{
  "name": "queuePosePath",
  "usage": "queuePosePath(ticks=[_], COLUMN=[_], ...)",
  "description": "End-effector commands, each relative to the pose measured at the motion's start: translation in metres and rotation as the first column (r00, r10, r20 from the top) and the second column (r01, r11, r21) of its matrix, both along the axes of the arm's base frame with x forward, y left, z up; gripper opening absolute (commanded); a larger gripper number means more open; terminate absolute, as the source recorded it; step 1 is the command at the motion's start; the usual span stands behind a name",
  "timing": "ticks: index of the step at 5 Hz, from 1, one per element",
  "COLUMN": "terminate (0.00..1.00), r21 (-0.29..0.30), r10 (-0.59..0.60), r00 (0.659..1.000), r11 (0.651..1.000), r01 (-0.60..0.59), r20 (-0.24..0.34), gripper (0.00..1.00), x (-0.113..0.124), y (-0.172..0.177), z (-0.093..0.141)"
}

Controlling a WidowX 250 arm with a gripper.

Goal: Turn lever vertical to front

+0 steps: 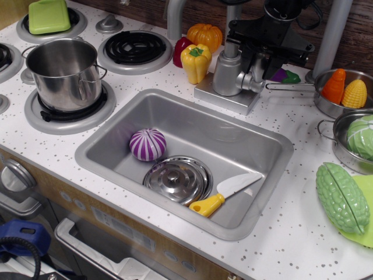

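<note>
The grey faucet body (pixel 227 73) stands on its base plate behind the sink (pixel 105 146). Its lever (pixel 256 71) is a short silver-grey paddle that rises from the stubby side arm on the body's right. It is mostly hidden by my fingers. My black gripper (pixel 254 67) comes down from above at the back right. Its fingers sit close on both sides of the lever and look closed on it. The tall grey spout pipe (pixel 173 17) rises to the left of the faucet.
A yellow pepper (pixel 196 61), a red pepper and a pumpkin (pixel 205 35) stand left of the faucet. A thin pan handle (pixel 288 87) runs right to a pan holding a carrot and corn. The sink holds an onion (pixel 147 144), a lid (pixel 178 178) and a knife (pixel 227 193). A pot (pixel 63 73) is on the left burner.
</note>
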State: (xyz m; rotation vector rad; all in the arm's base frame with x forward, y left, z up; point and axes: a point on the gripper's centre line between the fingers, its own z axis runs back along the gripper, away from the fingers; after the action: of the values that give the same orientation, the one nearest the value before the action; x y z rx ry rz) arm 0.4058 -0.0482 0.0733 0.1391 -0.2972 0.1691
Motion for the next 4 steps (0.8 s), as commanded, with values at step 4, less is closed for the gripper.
queuePosePath(ticks=[4], terminate=[0.00], r21=[-0.087], r10=[-0.028], r00=[0.999], r11=[0.996], r01=[0.030], r20=[0.025], gripper=[0.00], x=[-0.021], y=[0.004], z=[-0.007])
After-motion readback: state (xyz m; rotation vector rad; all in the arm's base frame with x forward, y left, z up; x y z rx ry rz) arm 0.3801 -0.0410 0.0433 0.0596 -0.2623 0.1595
